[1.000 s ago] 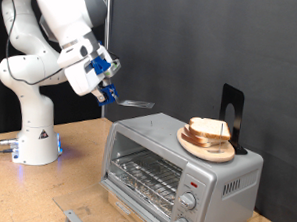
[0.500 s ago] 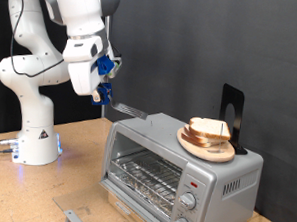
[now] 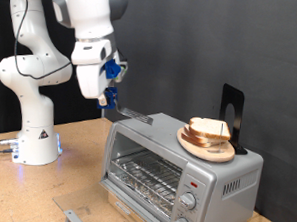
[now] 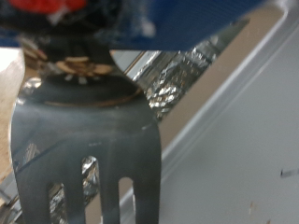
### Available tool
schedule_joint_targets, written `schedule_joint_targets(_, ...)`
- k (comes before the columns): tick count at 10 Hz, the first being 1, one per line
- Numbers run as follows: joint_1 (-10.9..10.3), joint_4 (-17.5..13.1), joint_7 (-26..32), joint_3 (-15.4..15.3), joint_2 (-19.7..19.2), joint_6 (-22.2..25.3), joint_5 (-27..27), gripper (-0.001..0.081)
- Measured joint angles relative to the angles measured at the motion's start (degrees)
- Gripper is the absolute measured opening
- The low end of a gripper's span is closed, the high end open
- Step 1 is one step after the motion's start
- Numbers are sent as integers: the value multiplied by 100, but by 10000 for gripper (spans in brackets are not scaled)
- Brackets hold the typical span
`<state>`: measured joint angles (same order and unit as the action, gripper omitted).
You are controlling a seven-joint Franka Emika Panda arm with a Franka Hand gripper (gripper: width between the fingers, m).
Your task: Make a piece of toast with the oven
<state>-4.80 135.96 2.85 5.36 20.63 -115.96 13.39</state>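
Spatula in the claw, bread not in the oven yet

Nearest thing in the wrist view is a slotted metal spatula (image 4: 89, 140) filling the frame, its handle end pinched tight in the gripper (image 3: 108, 92), left of centre in the exterior view. The blade reaches out over the top left corner of the oven (image 3: 176, 163), which fills the lower right with its door open and rack bare. Further right, the piece of toast (image 3: 210, 128) sits on a stack of slices on a wooden plate (image 3: 205, 147) on the oven roof. Bread's light, soft and crumbly I'd guess, so sliding flat under it beats squeezing the edges.
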Motion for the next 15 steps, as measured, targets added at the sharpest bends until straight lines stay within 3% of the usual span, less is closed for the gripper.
schedule_joint_targets(6,-21,-648,-540,-374,-440,-140,25,465)
schedule_joint_targets(13,-22,-1184,-779,-555,-1009,61,23,465)
schedule_joint_targets(15,-25,-1202,-778,-629,-1061,234,21,465)
